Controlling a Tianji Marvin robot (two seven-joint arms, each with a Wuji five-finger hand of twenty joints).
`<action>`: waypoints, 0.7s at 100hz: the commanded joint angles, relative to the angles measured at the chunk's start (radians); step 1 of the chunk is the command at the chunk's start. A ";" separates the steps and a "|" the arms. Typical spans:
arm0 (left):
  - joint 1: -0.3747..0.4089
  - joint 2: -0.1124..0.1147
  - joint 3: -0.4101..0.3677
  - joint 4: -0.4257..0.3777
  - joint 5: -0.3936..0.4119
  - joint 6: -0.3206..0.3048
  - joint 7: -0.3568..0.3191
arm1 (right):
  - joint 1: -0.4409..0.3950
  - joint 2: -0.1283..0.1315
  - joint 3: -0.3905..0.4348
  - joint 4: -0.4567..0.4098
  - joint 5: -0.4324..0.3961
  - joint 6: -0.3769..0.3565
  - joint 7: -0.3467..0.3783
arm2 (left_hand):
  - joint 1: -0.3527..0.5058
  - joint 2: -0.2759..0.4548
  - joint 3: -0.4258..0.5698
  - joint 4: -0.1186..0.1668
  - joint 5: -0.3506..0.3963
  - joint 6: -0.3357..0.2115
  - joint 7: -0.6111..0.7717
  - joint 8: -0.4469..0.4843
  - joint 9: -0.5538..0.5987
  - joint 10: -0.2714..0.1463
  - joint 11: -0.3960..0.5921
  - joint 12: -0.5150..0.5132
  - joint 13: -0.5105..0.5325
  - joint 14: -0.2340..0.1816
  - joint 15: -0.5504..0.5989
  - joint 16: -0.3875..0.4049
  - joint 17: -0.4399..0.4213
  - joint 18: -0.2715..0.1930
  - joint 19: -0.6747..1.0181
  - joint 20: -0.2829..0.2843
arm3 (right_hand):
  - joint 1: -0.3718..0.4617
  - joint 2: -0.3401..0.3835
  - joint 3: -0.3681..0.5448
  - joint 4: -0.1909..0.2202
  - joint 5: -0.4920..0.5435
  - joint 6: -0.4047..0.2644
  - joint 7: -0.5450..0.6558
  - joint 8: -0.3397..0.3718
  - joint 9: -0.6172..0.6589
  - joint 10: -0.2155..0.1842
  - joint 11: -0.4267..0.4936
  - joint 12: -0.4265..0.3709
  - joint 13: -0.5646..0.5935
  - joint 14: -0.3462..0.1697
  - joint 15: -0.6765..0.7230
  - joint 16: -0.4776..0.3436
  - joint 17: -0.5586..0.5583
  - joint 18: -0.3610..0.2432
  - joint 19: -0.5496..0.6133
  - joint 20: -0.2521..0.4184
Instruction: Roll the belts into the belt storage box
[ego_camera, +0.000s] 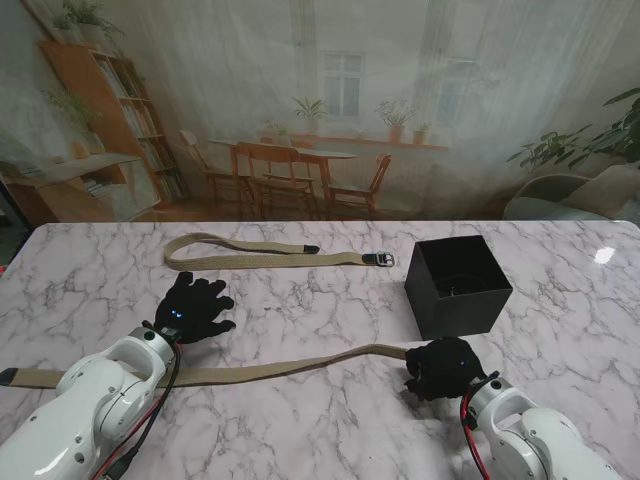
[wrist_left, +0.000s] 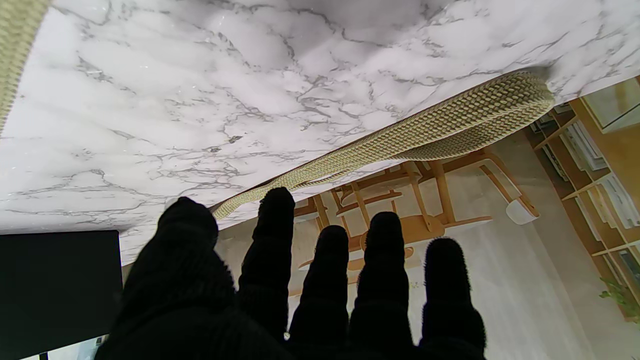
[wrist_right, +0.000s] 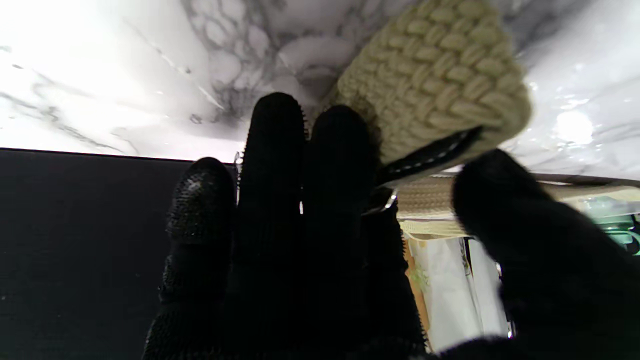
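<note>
Two woven tan belts lie on the marble table. The far belt (ego_camera: 265, 258) is folded double, its metal buckle (ego_camera: 384, 259) pointing toward the black storage box (ego_camera: 458, 285). The near belt (ego_camera: 260, 369) runs flat from the left edge to my right hand (ego_camera: 445, 368), which is shut on that belt's right end just in front of the box. The right wrist view shows the woven end (wrist_right: 440, 85) pinched between thumb and fingers (wrist_right: 280, 150). My left hand (ego_camera: 195, 308) is open with fingers spread between the two belts, holding nothing. The far belt's fold (wrist_left: 475, 115) lies beyond its fingertips (wrist_left: 277, 200).
The box stands open-topped at the right of the table, and its dark wall (wrist_right: 75, 225) fills one side of the right wrist view. The table's far edge (ego_camera: 320, 222) meets a printed room backdrop. The near belt passes under my left forearm (ego_camera: 110, 385).
</note>
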 joint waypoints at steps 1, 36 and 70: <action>-0.002 -0.001 0.004 0.002 -0.003 -0.001 -0.015 | -0.015 0.005 0.019 -0.034 -0.002 -0.018 0.055 | -0.007 0.037 -0.022 -0.015 0.009 0.021 0.002 0.008 -0.037 0.021 -0.018 0.010 -0.013 0.017 -0.014 0.010 -0.021 0.049 -0.027 -0.011 | -0.077 0.008 -0.040 0.035 0.050 0.122 -0.006 0.083 0.040 -0.040 -0.145 -0.065 -0.042 -0.065 -0.070 -0.042 -0.018 -0.034 -0.003 -0.017; -0.002 -0.002 0.003 0.002 -0.005 0.000 -0.015 | -0.069 0.032 0.132 -0.218 0.076 -0.099 0.491 | -0.008 0.038 -0.022 -0.015 0.008 0.021 0.001 0.008 -0.037 0.021 -0.019 0.010 -0.014 0.017 -0.015 0.009 -0.022 0.050 -0.028 -0.012 | 0.012 -0.072 0.224 0.136 -0.387 0.253 -0.140 0.195 -0.278 -0.088 -0.468 -0.207 -0.335 -0.131 -0.281 -0.214 -0.200 -0.083 -0.138 -0.104; -0.002 -0.002 0.002 0.002 -0.007 0.000 -0.017 | -0.043 0.030 0.092 -0.143 -0.014 -0.053 0.377 | -0.007 0.037 -0.022 -0.015 0.009 0.022 0.002 0.008 -0.037 0.020 -0.019 0.010 -0.014 0.017 -0.015 0.009 -0.022 0.048 -0.029 -0.012 | 0.378 -0.217 0.255 -0.023 -0.264 -0.144 0.174 0.141 -0.098 -0.077 -0.292 -0.062 -0.131 -0.040 -0.126 -0.075 -0.036 -0.037 -0.047 -0.097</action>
